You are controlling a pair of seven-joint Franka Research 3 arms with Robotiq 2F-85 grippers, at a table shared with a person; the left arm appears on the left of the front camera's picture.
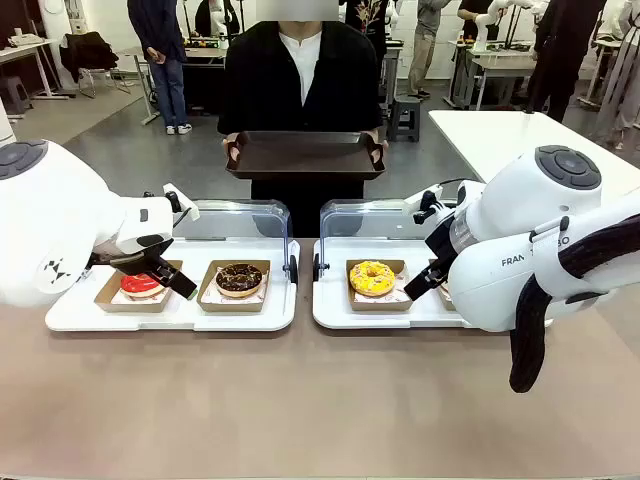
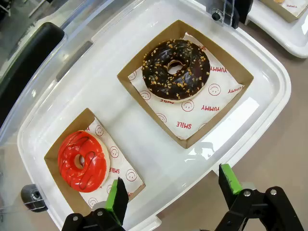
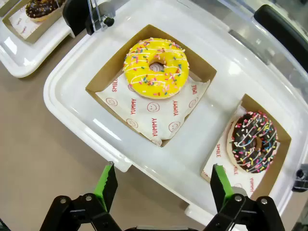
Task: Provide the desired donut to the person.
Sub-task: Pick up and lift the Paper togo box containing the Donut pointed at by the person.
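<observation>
Across the table, the black-jacketed person is holding a dark brown rectangular tray level. The left gripper is hovering wide open and empty above a glossy white plastic tray, with a red-glazed donut just beside one green pad and a nut-flecked chocolate donut farther ahead. The right gripper, equally wide and empty, is facing a yellow sprinkled donut. Off to its side is lying a chocolate sprinkled donut, which the right arm is covering in the front view. Each ring is sitting in a square cardboard box on printed paper.
</observation>
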